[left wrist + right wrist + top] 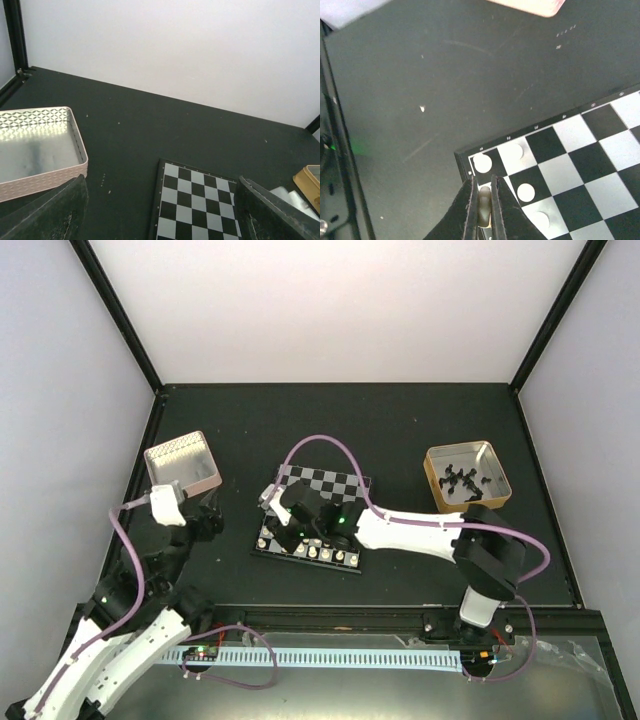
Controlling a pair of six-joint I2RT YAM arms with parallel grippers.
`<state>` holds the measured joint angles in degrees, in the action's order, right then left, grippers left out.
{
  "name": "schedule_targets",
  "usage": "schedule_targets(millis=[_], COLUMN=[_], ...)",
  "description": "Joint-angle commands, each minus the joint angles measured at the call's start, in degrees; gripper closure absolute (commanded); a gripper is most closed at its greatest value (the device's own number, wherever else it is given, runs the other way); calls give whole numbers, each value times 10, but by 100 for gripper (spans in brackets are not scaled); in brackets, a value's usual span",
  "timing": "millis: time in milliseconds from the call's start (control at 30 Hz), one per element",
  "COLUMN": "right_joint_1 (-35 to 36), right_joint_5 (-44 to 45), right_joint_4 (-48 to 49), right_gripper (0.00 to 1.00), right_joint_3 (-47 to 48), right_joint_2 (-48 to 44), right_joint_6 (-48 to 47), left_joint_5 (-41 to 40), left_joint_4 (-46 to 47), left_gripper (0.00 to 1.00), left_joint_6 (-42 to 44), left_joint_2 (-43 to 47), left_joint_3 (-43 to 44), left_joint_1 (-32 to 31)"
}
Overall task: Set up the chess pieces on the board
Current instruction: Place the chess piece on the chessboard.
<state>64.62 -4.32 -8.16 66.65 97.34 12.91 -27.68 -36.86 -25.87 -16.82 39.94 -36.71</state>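
Observation:
The board (318, 508) lies mid-table, with several cream-white chess pieces (322, 554) along its near edge. My right gripper (483, 192) is shut on one cream chess piece (483, 209), low over the square next to the board's (580, 165) corner square. Four other chess pieces (482, 163) stand on squares right beside it. From above, the right gripper (278, 533) is over the board's near left corner. My left gripper (205, 514) is left of the board next to the pink tin. Its fingers (55, 212) stand wide open with nothing between them, and the board (192, 202) lies ahead to the right.
A pink tin (183, 462) sits at the back left; no pieces show inside it (35, 150). A tan tin (468, 476) holding several black pieces stands at the right. The right arm's white link (405, 530) stretches across the board's right side.

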Motion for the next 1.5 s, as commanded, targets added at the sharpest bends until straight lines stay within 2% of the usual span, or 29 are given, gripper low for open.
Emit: schedule_targets(millis=[0,267,833,1067,1233,1467], right_joint_1=[24,42,45,44,45,45], right_joint_5=[56,67,97,95,94,99], right_joint_4=[-22,-48,-83,-90,-95,-90], right_gripper=[96,96,93,90,82,77], right_joint_3=[22,59,106,112,111,100], right_joint_2=[32,97,161,175,175,141], right_joint_6=[-45,-56,-70,-68,-65,-54], left_joint_5=[-29,-22,-14,-15,-20,-24], left_joint_4=[-34,-30,-20,-21,-22,-25], left_gripper=[18,18,17,17,17,17], left_joint_6=[4,5,1,0,-1,-2], left_joint_2=[37,40,25,23,24,24], left_joint_3=[7,5,-2,-2,-1,-1], left_joint_1=[2,3,3,3,3,2])
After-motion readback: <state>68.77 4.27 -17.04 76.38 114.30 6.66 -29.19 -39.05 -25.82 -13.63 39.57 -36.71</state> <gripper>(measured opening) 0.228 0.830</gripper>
